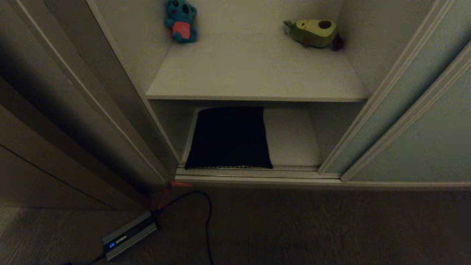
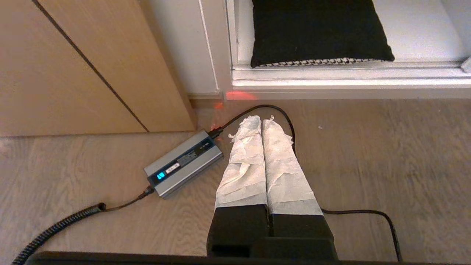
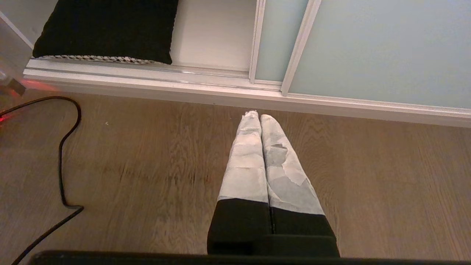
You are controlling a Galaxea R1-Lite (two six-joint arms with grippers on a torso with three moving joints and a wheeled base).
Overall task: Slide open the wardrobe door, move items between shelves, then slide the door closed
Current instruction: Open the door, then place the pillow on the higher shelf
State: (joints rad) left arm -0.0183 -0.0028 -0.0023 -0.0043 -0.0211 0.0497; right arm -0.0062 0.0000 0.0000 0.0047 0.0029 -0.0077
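Left gripper [image 2: 262, 119]: hangs above the floor in front of the wardrobe, paper-wrapped fingers [image 2: 244, 162] pressed together on nothing; it is outside the head view, consistent with a parked pose, not a reach.
Right gripper [image 3: 256, 116]: hangs likewise over bare floor near the door sill, wrapped fingers [image 3: 245, 162] pressed together and empty; judged idle.
Floor [image 1: 331, 228]: wood-grain boards, the nearest surface to the robot.
Power brick [image 1: 128, 232]: lies on the floor at the robot's left, its cable [image 1: 208, 221] looping toward the sill; it lies just beside the left gripper's line to the opening, so the cable could snag a low reach.
Floor track [image 1: 250, 173]: ribbed pale rail along the wardrobe's foot, carrying the door.
Sliding wardrobe door [image 1: 423, 140]: pale grey-green panel standing to the right, leaving the left bay uncovered; the opening step looks done and closing remains.
Cushion [image 1: 230, 137]: plain black side up, a strip of houndstooth showing at its front edge; it lies flat on the lower shelf [image 1: 290, 136], against the left side and just behind the track, within easy forward reach.
Upper shelf [image 1: 254, 70]: off-white board, bare across its front, a likely place for the cushion.
Blue plush toy [image 1: 181, 20]: sits at the back left of the upper shelf.
Avocado plush toy [image 1: 312, 32]: lies at the back right, well apart from the blue one.
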